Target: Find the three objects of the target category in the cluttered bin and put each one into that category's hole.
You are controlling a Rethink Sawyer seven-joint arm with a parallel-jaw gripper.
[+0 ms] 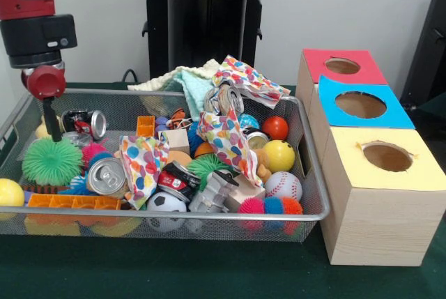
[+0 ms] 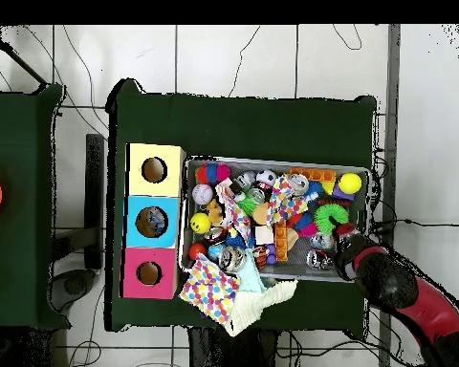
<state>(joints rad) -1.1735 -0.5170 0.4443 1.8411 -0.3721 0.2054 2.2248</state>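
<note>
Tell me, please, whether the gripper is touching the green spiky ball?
Cannot tell. In the front view the gripper ends right at the green spiky ball's top edge, but neither view shows contact or a gap plainly.

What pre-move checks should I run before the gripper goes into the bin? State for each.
1. Gripper over the bin's end, beside the green spiky ball: ok.
2. Finger state: cannot tell.
3. Holes in the red box, blue box and yellow box unobstructed: ok.
4. Wire bin sits next to the boxes: ok.
5. Items reachable: not ok, polka-dot cloth covers part of the pile.
6. Gripper carrying anything: cannot tell.
</note>
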